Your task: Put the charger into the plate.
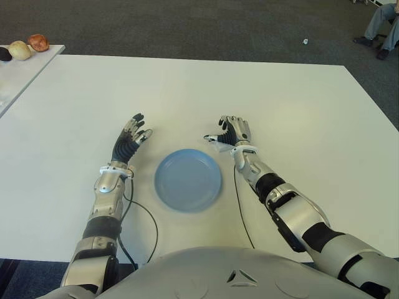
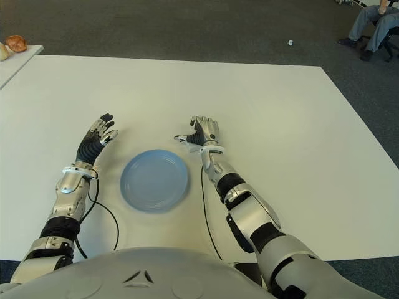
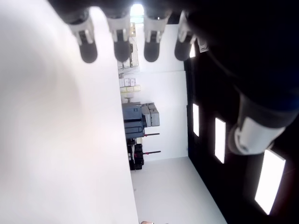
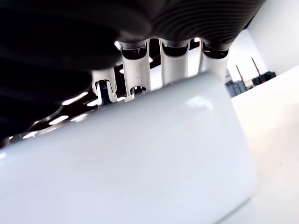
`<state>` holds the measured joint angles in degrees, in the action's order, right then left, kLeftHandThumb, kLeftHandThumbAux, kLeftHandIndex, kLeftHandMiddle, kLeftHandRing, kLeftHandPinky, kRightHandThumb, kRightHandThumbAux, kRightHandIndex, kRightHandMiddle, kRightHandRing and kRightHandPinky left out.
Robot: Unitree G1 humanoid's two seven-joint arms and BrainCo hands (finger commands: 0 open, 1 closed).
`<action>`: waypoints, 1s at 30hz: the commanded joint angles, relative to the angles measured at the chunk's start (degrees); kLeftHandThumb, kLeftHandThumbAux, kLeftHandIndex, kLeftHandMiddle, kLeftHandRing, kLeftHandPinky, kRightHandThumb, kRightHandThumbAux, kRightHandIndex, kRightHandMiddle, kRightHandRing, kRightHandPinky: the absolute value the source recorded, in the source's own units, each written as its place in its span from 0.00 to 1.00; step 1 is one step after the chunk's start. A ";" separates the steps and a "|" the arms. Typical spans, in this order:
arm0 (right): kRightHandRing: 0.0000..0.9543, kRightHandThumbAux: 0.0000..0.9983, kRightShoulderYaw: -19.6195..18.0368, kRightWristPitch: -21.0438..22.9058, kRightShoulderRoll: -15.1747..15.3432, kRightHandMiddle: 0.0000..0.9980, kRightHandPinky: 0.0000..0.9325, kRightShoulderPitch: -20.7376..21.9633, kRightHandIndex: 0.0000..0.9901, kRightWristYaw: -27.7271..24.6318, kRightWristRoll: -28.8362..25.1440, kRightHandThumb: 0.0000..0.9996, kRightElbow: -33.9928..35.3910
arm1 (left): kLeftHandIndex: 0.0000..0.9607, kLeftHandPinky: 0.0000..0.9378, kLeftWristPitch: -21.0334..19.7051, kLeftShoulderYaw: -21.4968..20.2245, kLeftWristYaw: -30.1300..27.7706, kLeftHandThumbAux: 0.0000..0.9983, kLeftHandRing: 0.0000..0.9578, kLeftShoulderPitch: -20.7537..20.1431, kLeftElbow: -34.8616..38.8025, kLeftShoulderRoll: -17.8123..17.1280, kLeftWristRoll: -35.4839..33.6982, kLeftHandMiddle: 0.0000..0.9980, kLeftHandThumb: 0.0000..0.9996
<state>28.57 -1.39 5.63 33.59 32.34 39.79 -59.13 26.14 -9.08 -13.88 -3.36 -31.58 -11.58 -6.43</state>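
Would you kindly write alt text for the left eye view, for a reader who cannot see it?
The robot's right hand closes its fingers on a white charger just beyond the right edge of an empty blue plate on a white table. The left hand shows open, left of the plate.

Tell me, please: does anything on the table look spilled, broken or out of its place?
Nothing stands out. The blue plate lies flat and bare on the white table. The right hand closes on the white charger beside it; the left hand is open on the plate's other side.
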 commanded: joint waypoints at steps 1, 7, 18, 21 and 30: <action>0.87 0.68 -0.77 1.50 0.45 0.54 0.85 -1.42 0.41 -1.80 -1.12 0.86 -0.32 | 0.03 0.04 -0.10 -0.65 0.61 0.53 0.03 0.50 0.68 0.75 -0.93 0.05 0.00; 0.87 0.68 -1.03 1.15 1.18 0.53 0.84 -1.48 0.41 -1.26 -1.03 0.86 0.61 | 0.03 0.03 -0.28 -0.82 0.63 0.51 0.02 0.61 1.23 0.96 -0.82 0.04 0.00; 0.87 0.68 -0.89 0.95 2.22 0.53 0.85 -1.44 0.41 -0.41 -0.51 0.86 1.60 | 0.03 0.02 0.27 -1.04 0.51 0.51 0.02 0.70 1.69 1.11 -0.41 0.03 0.00; 0.88 0.68 -0.55 0.81 2.60 0.53 0.87 -1.41 0.41 -0.26 -0.10 0.86 1.87 | 0.03 0.02 0.28 -1.05 0.51 0.50 0.02 0.75 1.84 1.13 -0.38 0.04 0.00; 0.90 0.68 0.02 0.56 3.39 0.54 0.90 -1.60 0.41 -0.26 0.29 0.86 2.44 | 0.04 0.02 0.28 -1.04 0.39 0.50 0.02 0.84 2.07 1.08 -0.33 0.04 0.00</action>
<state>28.27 -1.13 8.47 33.37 32.37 39.67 -56.55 26.38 -10.17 -13.88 -3.12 -29.58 -10.62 -6.80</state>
